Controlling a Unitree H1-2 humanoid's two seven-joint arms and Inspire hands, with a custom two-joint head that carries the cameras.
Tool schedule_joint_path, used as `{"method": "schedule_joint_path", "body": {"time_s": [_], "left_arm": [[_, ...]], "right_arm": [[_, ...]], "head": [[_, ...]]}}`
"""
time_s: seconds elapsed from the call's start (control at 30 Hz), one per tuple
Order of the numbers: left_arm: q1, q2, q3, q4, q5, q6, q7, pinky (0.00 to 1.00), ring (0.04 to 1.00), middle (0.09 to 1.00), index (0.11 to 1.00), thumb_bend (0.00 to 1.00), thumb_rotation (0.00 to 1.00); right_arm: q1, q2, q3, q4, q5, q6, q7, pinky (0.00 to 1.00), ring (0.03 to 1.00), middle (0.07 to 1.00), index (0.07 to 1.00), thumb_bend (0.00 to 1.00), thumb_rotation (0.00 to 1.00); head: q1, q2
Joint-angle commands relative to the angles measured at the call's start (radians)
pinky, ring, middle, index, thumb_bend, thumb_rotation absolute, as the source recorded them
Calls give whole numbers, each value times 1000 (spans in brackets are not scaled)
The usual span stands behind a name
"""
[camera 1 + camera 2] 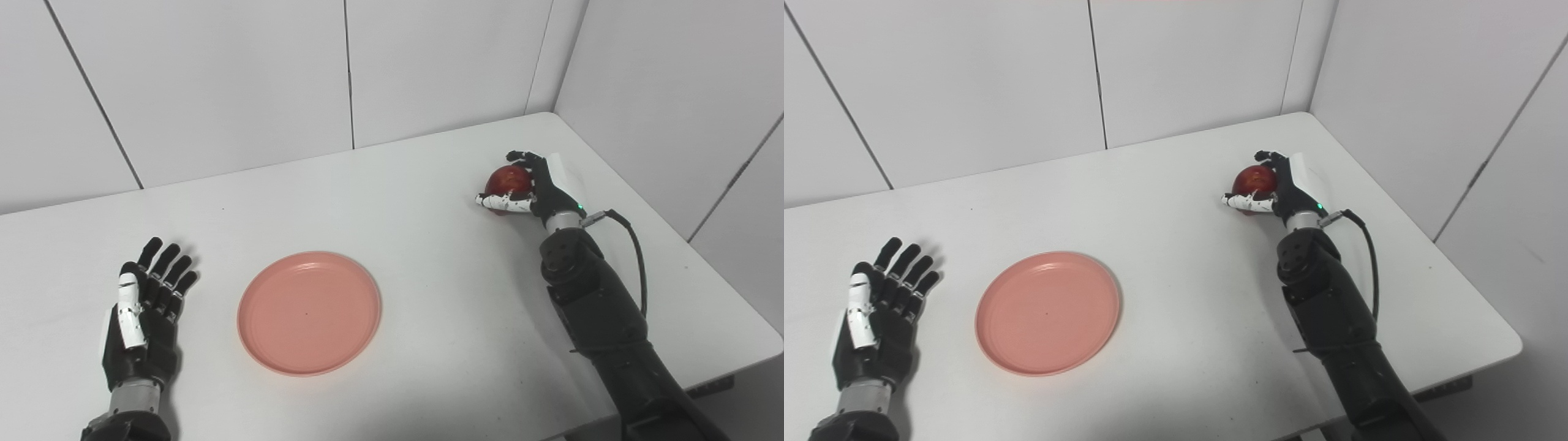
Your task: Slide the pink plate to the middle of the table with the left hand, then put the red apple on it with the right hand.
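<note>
Red apple (507,180) wrapped by right robot hand (531,187), left robot hand (144,309) spread empty, pink plate (309,312) between.

The left hand (144,315) is mostly black, with slim segmented black fingers, a white-shelled thumb marked by small dark dots, and a ribbed silver wrist collar above a black forearm; the right hand (531,187) is likewise black with a white thumb, a white panel on its back and a small green light near the wrist. Behind it sits a silver wrist ring; a black cable (634,257) loops from a metal plug along the bulky matte-black right forearm (597,306), whose round joint housing shows small screw holes.
</note>
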Motion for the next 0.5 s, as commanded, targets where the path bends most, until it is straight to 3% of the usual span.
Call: {"method": "schedule_joint_path", "body": {"time_s": [0.0, 0.1, 0.17, 0.2, 0.27, 0.47], "left_arm": [[22, -1, 0, 16, 0, 46, 12, 865, 862, 875, 862, 338, 1000], [22, 0, 0, 17, -2, 44, 9, 870, 867, 881, 868, 336, 1000], [22, -2, 1, 18, -1, 46, 13, 868, 864, 878, 865, 339, 1000], [22, -3, 2, 18, 0, 46, 15, 865, 861, 875, 863, 337, 1000], [23, -2, -1, 16, 3, 45, 13, 863, 860, 874, 861, 337, 1000], [22, -2, -1, 21, 2, 44, 13, 876, 869, 880, 867, 335, 1000]], "right_arm": [[-52, -34, -1, -7, -13, -15, -7, 587, 674, 710, 713, 949, 265], [-54, -36, 2, 15, -14, -32, -23, 569, 649, 684, 681, 937, 231], [-54, -38, 4, 34, -16, -55, -38, 511, 580, 624, 611, 890, 157], [-54, -39, 5, 42, -16, -65, -44, 483, 547, 593, 538, 673, 147], [-55, -43, 8, 52, -19, -79, -50, 460, 521, 569, 499, 554, 140], [-56, -47, 17, 69, -24, -99, -75, 390, 460, 516, 485, 519, 131]], "head": [[1, 0], [1, 1], [1, 1], [1, 1], [1, 1], [6, 1]]}}
